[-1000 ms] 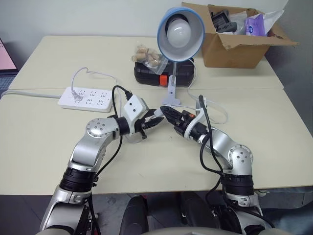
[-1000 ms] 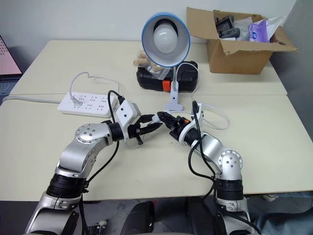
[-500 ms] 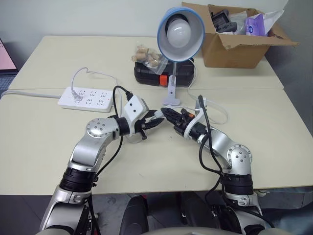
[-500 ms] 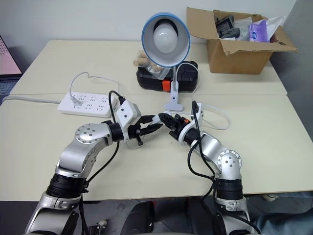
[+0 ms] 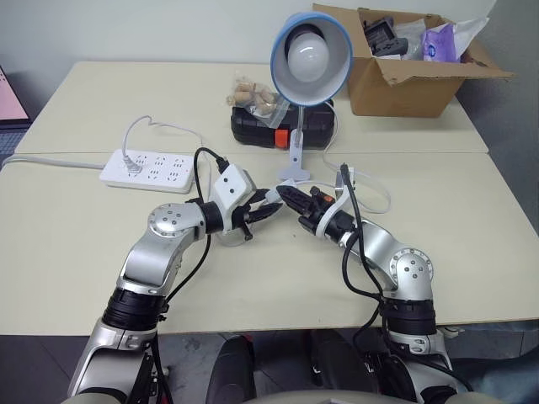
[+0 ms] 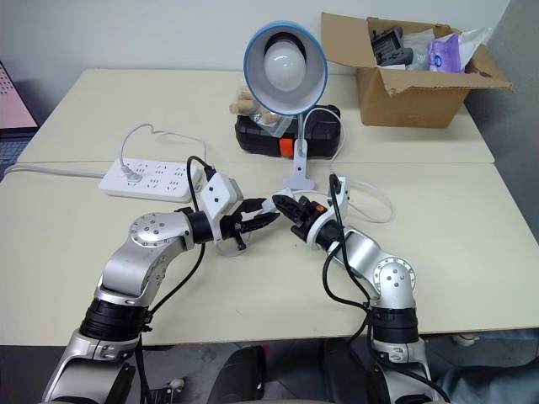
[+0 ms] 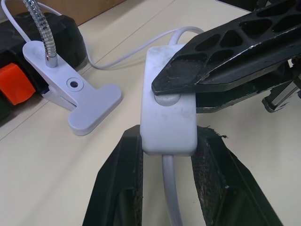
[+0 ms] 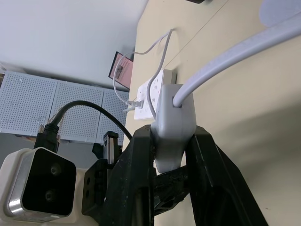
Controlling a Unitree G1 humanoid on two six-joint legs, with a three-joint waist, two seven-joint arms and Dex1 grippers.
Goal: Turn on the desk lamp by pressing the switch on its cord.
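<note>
Right claw (image 7: 188, 92) has narrowed onto switch (image 7: 168, 117); left claw (image 7: 164, 141) still clamps it; lamp (image 5: 310, 52) unlit.

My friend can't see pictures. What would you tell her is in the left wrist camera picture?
A small white oblong switch on a thin white cord is clamped in the left end effector, while a black finger of the right end effector presses on its round button. Beside it on the cream table sits the desk lamp's white clip base with its silver neck.
</note>
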